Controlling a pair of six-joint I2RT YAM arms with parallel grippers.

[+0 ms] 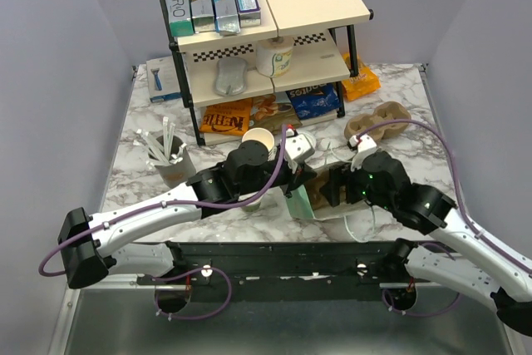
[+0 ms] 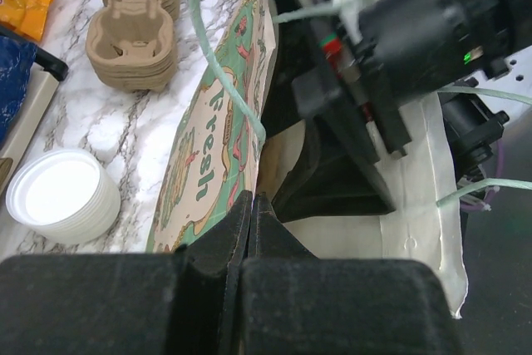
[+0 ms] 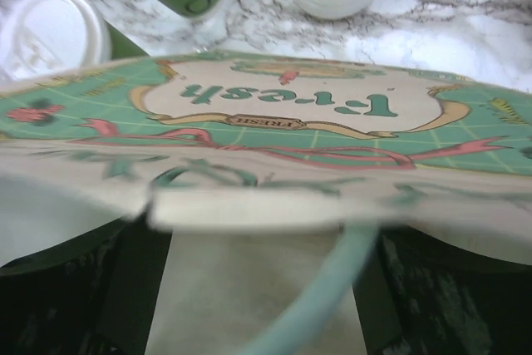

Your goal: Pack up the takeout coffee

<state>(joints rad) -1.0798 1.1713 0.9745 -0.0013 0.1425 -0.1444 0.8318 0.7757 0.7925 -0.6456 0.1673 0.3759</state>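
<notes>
Takeout coffee (image 1: 277,59) — likely light, crushable, spillable; hold mid-wall, upright. Left gripper (image 2: 252,205) pinches paper bag (image 2: 208,160) rim — right gripper (image 1: 326,189) open

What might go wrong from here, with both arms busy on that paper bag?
The left pincer pinches only the thin rim of the paper bag; it may slip or tear. The bag's green handle cords loop across the right arm and might snag. The white-lidded cup stands on the table just beyond the bag, so a swing of the bag may tip it.
</notes>
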